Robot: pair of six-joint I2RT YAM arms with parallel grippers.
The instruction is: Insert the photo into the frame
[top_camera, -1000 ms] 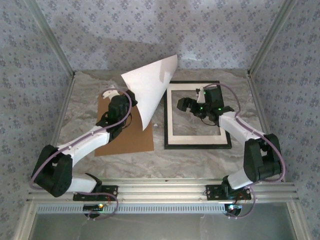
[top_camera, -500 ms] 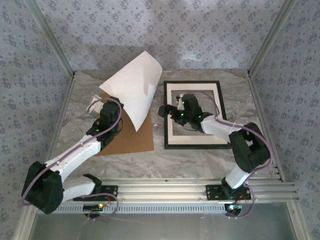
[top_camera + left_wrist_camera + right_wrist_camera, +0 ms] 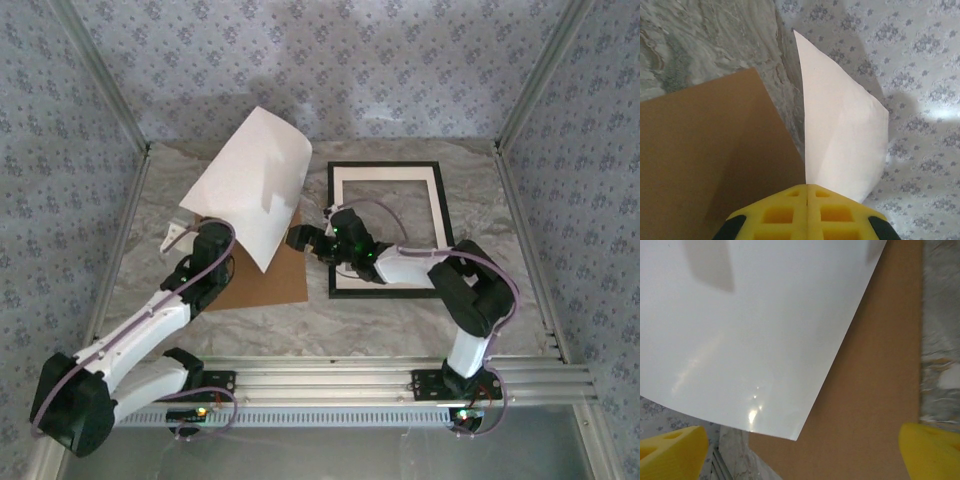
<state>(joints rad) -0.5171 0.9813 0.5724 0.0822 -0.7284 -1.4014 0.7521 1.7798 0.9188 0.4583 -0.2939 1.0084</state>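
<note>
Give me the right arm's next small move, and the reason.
Probably ease the open right gripper forward onto the free lower corner of the photo. The left gripper pinches it, curled above the backing board, and that corner lies ahead between the right fingers.

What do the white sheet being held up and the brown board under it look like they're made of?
The photo looks like glossy photo paper: it curls while held up, and its white side shows bright glints. The brown board looks like matte fibreboard or stiff card: flat, uniform, no shine; I cannot tell which.
</note>
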